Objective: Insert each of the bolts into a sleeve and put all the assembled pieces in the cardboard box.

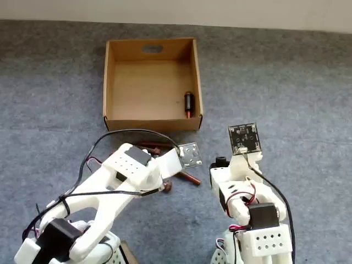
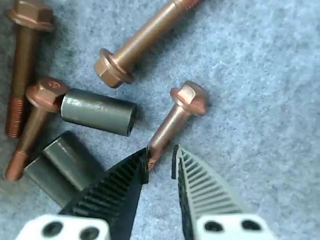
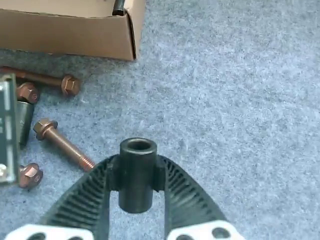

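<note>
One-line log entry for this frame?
left gripper: open, straddling bolt tip | right gripper: shut on sleeve | cardboard box: one assembled piece inside

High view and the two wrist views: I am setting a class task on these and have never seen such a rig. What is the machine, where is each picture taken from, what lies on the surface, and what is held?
The machine is two small white robot arms side by side on a grey mat, each ending in a two-fingered gripper. The high view comes from a fixed camera looking down. Each wrist view comes from a camera on one arm, looking along its fingers. On the mat lie four copper bolts, three loose sleeves and an open cardboard box with one assembled piece inside. The left gripper is open at one bolt's threaded tip. The right gripper is shut on a dark sleeve.
</note>
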Robot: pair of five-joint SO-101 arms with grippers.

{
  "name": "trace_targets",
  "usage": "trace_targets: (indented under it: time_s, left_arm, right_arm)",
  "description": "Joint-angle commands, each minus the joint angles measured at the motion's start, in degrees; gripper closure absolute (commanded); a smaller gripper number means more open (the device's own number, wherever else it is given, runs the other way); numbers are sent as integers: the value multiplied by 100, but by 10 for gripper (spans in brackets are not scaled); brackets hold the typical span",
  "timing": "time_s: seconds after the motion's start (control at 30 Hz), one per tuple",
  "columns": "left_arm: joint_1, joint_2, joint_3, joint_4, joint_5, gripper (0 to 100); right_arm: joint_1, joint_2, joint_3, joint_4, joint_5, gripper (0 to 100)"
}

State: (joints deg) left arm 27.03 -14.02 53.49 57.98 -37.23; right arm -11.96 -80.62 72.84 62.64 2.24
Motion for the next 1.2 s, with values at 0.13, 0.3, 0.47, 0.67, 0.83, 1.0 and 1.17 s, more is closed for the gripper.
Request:
trace_targets:
  time_s: [0.13, 0.3, 0.47, 0.67, 0.83, 1.0, 1.17]
  left_arm:
    - [101, 66, 92, -18, -44, 776]
    - [101, 66, 84, -26, -44, 821]
    - [-4, 57, -382, 9, -44, 821]
    - [-13, 66, -514, 9, -211, 821]
    - [-75, 66, -497, 9, -325, 821]
    - [-4, 66, -470, 158, -334, 826]
    - [286, 57, -347, 642, -334, 936]
  right_arm:
    - [48, -57, -48, -75, -62, 993]
    - [48, -57, -48, -75, -62, 993]
    - [48, -57, -40, -75, -62, 993]
    - [48, -57, -31, -75, -62, 993]
    - [48, -57, -31, -75, -62, 993]
    - [48, -57, -31, -75, -62, 993]
    - [48, -57, -40, -75, -62, 993]
